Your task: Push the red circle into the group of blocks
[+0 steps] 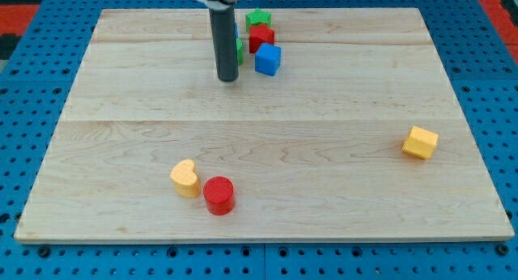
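Resting on the surface, my tip stands top centre, left of the blue cube.
Red circle sits bottom centre, touching the yellow heart; the rod has no end effector to open.

A robotics lab bench: wooden board on a blue perforated table.

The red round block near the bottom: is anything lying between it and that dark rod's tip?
No. In the camera view, only bare wooden board separates my tip from the red circle.
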